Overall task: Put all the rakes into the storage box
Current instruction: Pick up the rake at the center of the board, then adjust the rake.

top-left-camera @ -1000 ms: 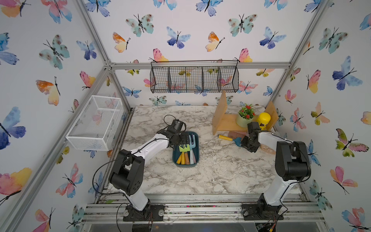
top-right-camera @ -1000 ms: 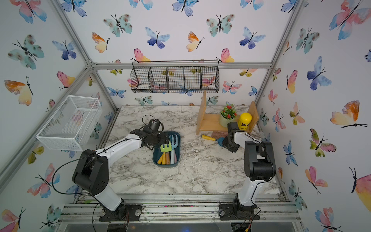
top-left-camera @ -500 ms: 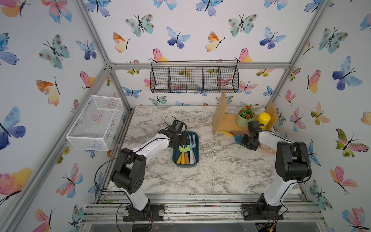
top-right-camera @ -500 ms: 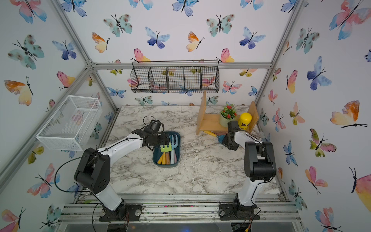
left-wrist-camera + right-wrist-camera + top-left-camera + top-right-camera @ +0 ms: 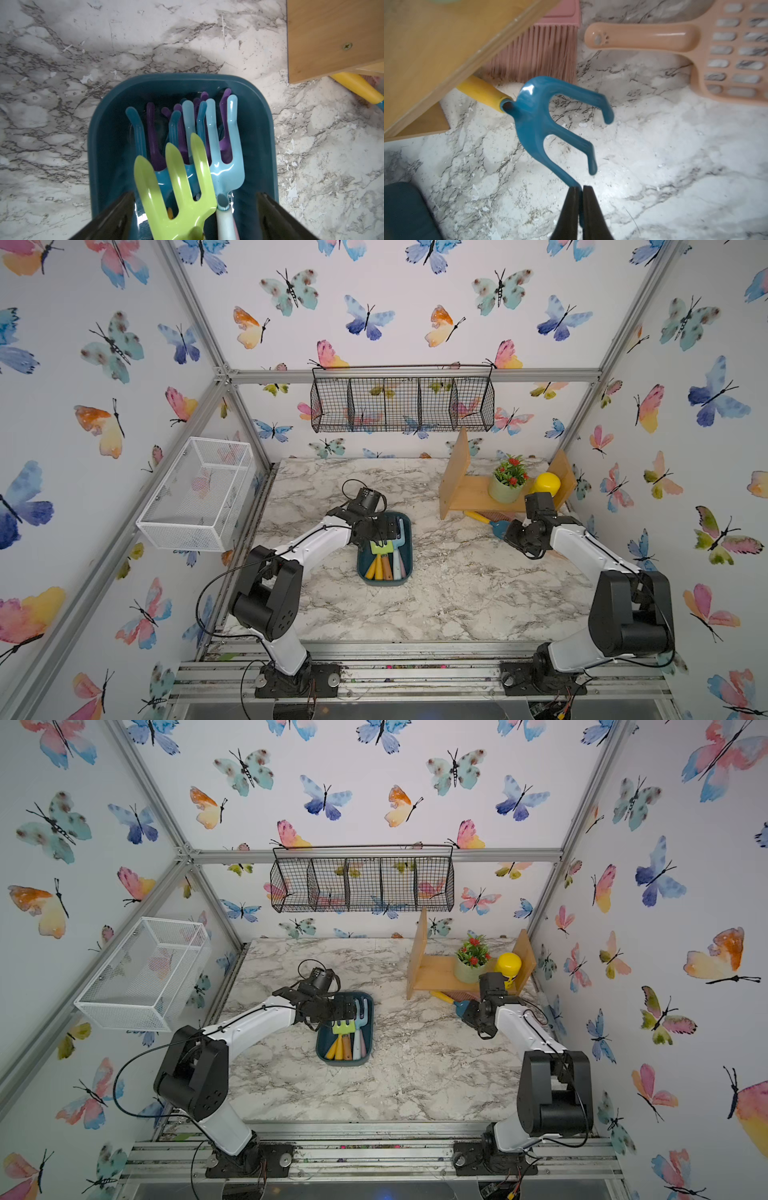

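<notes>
Right gripper (image 5: 581, 188): jaws pressed together on the tip of one outer tine of the rake (image 5: 533, 120). A second ago they stood part open beside that blue head, so the pinch is new. Rake: directly ahead of the fingertips, its yellow handle (image 5: 481, 93) running away from them under the wooden shelf (image 5: 436, 41), shifted right and back from where it lay before; whether the head has left the marble cannot be told. Pink brush (image 5: 546, 52) and peach scoop (image 5: 675, 39): beyond the rake, untouched. Destination, the storage box (image 5: 384, 583): well apart from this gripper, beneath the left gripper (image 5: 193, 196), whose fingers are spread wide around nothing, a shade wider than before, above a green rake (image 5: 187, 214) and other tools already inside. Assessment: hold secured by one thin tine only. Drawing the handle clear of the shelf and carrying it to the box remain; swing or slip is likely.
</notes>
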`<action>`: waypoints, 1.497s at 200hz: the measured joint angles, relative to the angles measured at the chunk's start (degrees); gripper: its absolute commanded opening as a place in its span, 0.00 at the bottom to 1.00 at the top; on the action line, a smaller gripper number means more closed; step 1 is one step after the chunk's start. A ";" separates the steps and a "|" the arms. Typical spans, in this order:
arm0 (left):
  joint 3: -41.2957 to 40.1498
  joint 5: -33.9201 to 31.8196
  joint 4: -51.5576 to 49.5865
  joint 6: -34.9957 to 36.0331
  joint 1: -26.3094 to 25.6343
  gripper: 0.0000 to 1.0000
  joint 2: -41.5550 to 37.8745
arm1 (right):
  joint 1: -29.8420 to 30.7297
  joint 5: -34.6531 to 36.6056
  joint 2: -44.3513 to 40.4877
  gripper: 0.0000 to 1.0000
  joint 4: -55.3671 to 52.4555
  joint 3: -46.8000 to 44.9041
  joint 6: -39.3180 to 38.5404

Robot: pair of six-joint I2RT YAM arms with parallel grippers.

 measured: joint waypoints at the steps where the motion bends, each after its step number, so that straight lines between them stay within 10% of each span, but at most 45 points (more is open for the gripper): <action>1: 0.00 0.04 0.02 0.00 0.00 0.95 0.00 | 0.00 -0.02 -0.15 0.09 -0.13 0.00 -0.04; 128: 2.89 11.43 8.52 0.94 0.00 0.95 -3.82 | -0.07 -11.67 -7.93 0.09 -17.03 9.25 -10.45; 299: 0.68 18.86 15.02 -0.87 0.00 0.88 -4.00 | 14.62 -32.17 -5.86 0.11 -8.17 10.56 -9.46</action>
